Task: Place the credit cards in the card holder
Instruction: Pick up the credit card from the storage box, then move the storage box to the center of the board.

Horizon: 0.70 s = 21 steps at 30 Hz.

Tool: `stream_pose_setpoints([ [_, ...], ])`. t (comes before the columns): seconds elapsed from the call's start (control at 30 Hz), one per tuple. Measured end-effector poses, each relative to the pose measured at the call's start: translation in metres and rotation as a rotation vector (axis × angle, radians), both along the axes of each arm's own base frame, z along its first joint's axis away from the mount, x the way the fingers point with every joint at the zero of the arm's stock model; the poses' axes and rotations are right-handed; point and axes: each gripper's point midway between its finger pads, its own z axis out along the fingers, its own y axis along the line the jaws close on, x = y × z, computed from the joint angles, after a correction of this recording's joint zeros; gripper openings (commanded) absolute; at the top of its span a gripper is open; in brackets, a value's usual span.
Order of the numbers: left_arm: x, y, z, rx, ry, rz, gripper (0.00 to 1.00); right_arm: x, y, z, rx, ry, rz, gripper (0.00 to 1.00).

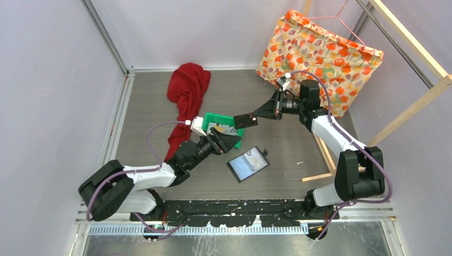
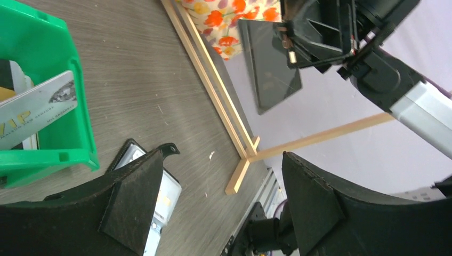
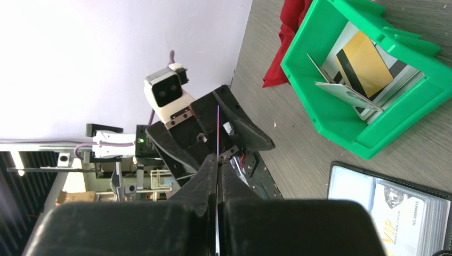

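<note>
Credit cards (image 3: 368, 64): most sit as a loose stack of thin flat rectangles in the green bin (image 1: 212, 118). Yellow-orange one with a dark stripe on top, white and grey ones under it, and a pale card printed "VIP" leaning tilted against the bin's near wall.

One more, a dark card (image 1: 245, 120), glossy, is in the air just right of the bin. The right gripper (image 1: 260, 114) is clamped on one edge of it; right wrist view shows it edge-on as a thin line between the closed fingers.

Card holder (image 1: 248, 164): black, folded open flat on the table (image 1: 288, 144), near and right of the bin, not touching it. Inner pockets are pale and shiny; one shows "VIP" print.

Left gripper (image 2: 223, 160): jaws spread wide, nothing between them, matte black wedge-shaped pads. It hangs over the bin's near-right corner, beside the holder and pointing toward the held card.

Bin is hard moulded plastic with a low open front. Table is grey wood-grain laminate.

Soft crumpled red cloth (image 1: 186, 96) lies far-left of the bin. Floral bag (image 1: 320, 58), orange-flower print, at far right. Thin pale wooden frame (image 2: 234, 122) runs along the right.
</note>
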Motion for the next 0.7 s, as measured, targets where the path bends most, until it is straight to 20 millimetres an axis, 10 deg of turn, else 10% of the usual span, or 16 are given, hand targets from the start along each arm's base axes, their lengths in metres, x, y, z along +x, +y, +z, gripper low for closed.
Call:
stream_pose_setpoints([
  [0.4,0.027,-0.017,0.039,-0.243,0.029,0.055,0.7,-0.004,-0.003,0.003,0.011,-0.003,-0.043,0.01],
  [0.6,0.031,-0.015,0.046,-0.301,0.038,0.071,0.13,-0.005,-0.003,0.001,0.011,-0.001,-0.043,0.01],
  [0.7,0.033,-0.017,0.042,-0.307,0.053,0.075,0.0,-0.007,-0.003,0.002,0.012,-0.006,-0.041,0.01],
])
